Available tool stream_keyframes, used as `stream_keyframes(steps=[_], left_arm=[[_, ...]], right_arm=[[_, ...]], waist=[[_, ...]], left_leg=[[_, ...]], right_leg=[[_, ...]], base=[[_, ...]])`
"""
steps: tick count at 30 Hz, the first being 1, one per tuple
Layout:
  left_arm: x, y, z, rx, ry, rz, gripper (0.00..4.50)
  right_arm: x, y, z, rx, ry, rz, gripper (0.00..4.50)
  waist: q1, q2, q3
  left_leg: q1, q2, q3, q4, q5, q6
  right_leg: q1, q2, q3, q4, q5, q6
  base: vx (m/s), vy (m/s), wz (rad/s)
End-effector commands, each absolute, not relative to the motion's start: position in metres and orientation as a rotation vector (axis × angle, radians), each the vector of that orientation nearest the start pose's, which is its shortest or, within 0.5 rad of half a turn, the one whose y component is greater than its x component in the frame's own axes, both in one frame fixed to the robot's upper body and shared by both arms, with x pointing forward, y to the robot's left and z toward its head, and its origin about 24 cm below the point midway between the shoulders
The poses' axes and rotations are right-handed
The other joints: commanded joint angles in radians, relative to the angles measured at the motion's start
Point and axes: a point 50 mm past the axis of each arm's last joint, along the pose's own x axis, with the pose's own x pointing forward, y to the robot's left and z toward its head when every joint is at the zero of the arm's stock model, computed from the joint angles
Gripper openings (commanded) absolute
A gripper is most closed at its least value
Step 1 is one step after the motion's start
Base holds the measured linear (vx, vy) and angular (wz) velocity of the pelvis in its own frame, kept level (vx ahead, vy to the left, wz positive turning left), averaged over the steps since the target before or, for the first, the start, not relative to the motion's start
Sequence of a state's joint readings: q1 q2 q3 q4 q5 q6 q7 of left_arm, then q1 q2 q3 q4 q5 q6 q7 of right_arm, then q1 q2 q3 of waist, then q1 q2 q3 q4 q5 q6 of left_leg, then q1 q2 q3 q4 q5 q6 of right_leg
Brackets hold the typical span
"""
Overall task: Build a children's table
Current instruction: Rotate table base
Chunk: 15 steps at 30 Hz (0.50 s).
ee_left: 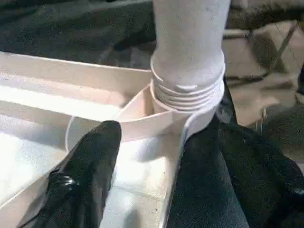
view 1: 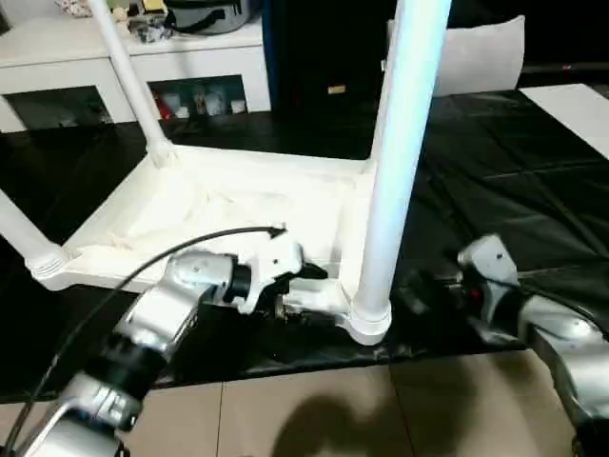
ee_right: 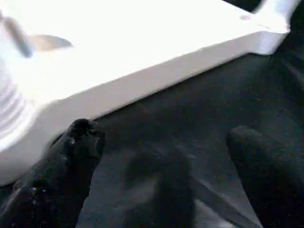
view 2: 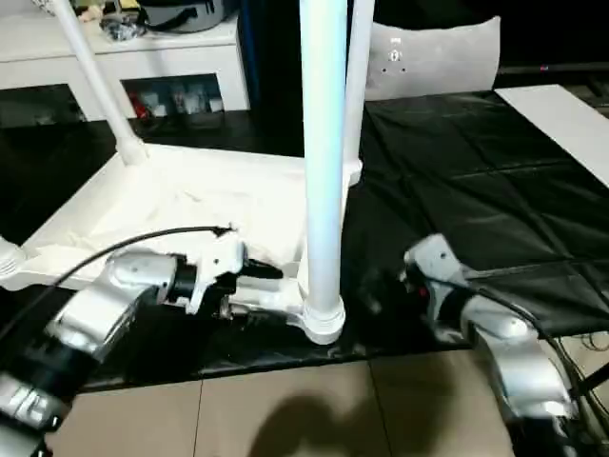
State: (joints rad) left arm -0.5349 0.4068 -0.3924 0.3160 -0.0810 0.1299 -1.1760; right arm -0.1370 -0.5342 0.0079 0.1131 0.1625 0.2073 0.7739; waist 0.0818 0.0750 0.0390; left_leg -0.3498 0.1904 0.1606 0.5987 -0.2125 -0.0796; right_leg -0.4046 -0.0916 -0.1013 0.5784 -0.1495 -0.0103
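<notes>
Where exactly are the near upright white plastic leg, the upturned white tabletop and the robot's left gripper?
Near upright white plastic leg (view 1: 392, 181), left eye view, mid-shaft.
Upturned white tabletop (view 1: 190, 214), left eye view, ribbed underside.
Left gripper (view 1: 314, 274), left eye view, fingertips.

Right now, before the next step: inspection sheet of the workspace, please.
Surface: black mat over a table top.
Job's things: children's table upside down on the mat; near leg upright in its corner socket; three more legs stand in the other corners.
Clutter: nothing seen on the mat.
Grippers: left tool at the tabletop's near rim beside the socket, one finger inside the rim; right tool open, above the mat, holding nothing.
Cables: black cable over the left forearm.
Surroundings: white low cabinet behind.
</notes>
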Motion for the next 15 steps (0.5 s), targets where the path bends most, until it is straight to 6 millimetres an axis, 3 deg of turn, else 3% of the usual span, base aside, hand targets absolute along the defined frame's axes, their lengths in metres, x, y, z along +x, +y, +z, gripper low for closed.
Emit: stream_keyframes(steps=[1,5,15], left_arm=[[0.300,0.106,0.073,0.499,0.313,-1.468,3.27],[0.302,0.107,0.070,0.529,0.326,-1.483,3.14],[0.312,0.105,0.069,0.531,0.338,-1.503,2.32]], right_arm=[[0.260,-0.219,0.060,-0.284,0.310,0.764,4.50],[0.257,-0.221,0.062,-0.281,0.314,0.789,4.50],[0.243,-0.229,0.068,-0.257,0.382,0.896,4.50]], waist=[[0.007,-0.017,-0.056],[0.010,-0.018,-0.057],[0.019,-0.019,-0.060]], left_leg=[[-0.008,0.026,-0.002,-0.073,-0.186,0.088],[-0.008,0.025,-0.002,-0.073,-0.184,0.084],[-0.012,0.026,-0.002,-0.069,-0.164,0.100]], right_leg=[[0.060,-0.053,0.043,-0.076,-0.402,-0.140],[0.058,-0.054,0.042,-0.078,-0.410,-0.136],[0.063,-0.054,0.041,-0.073,-0.365,-0.152]], base=[[0.000,0.000,0.00],[0.000,0.000,0.00],[0.000,0.000,0.00]])
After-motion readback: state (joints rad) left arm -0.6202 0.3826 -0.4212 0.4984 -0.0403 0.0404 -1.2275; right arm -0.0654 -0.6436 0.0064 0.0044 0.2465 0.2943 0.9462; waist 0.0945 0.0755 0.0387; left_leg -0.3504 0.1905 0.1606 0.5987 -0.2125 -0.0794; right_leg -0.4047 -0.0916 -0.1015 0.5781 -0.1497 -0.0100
